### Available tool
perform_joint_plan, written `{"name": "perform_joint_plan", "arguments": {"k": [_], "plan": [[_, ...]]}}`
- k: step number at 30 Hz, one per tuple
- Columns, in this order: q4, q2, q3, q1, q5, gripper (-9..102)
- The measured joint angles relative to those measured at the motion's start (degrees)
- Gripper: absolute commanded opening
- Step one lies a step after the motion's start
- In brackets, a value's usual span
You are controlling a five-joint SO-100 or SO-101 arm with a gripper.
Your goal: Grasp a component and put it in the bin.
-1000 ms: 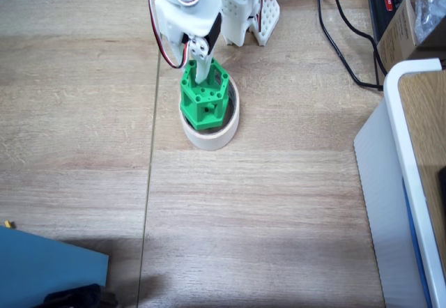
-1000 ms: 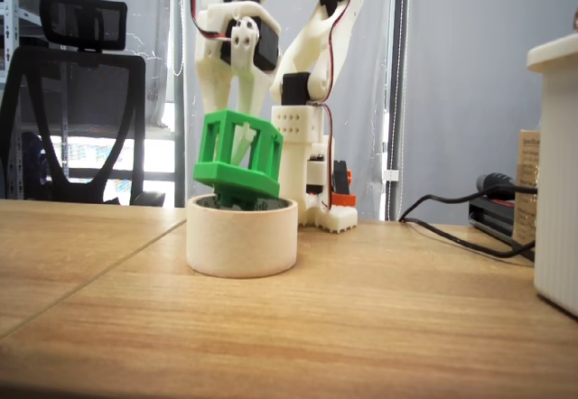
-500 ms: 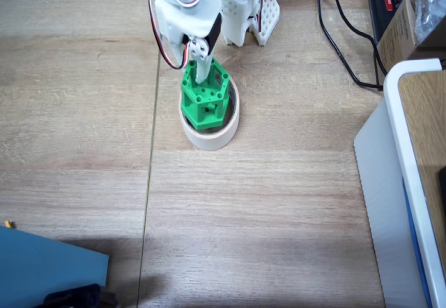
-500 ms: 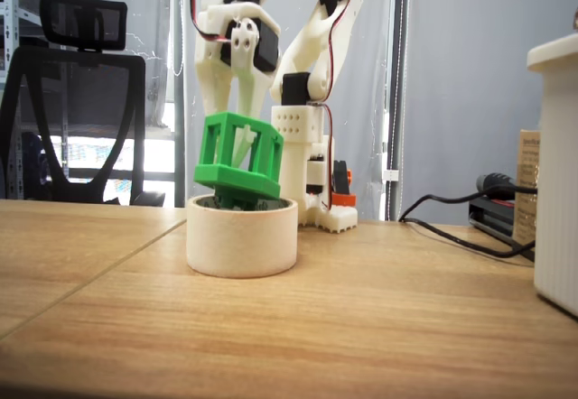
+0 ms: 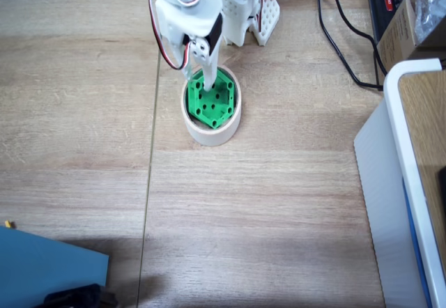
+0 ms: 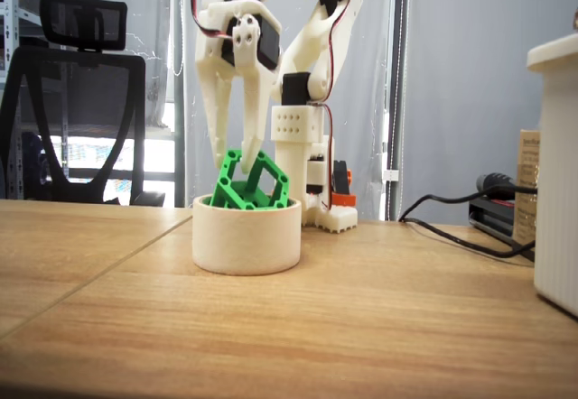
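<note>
A: Green part [image 5: 212,99] is down inside the tape ring [image 5: 211,135], holed face up in the top-down fixed view!

B: And from the side it sits tilted [image 6: 250,182], one corner poking above the ring's rim [image 6: 246,236].

A: What about the gripper [image 6: 233,149]?

B: Fingers spread apart, gripping nothing. One fingertip [image 6: 247,139] hangs right at the part's upper edge; touching or just clear, I can't tell.

A: So the drop looks made?

B: I'd say so. What's left is lifting the arm clear without snagging a window of that part, and it could settle flatter
</note>
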Motion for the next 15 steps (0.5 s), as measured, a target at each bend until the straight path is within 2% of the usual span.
{"name": "perform_joint_plan", "arguments": {"k": [15], "plan": [[0.0, 0.0, -12.04, 0.0, 0.0, 13]]}}
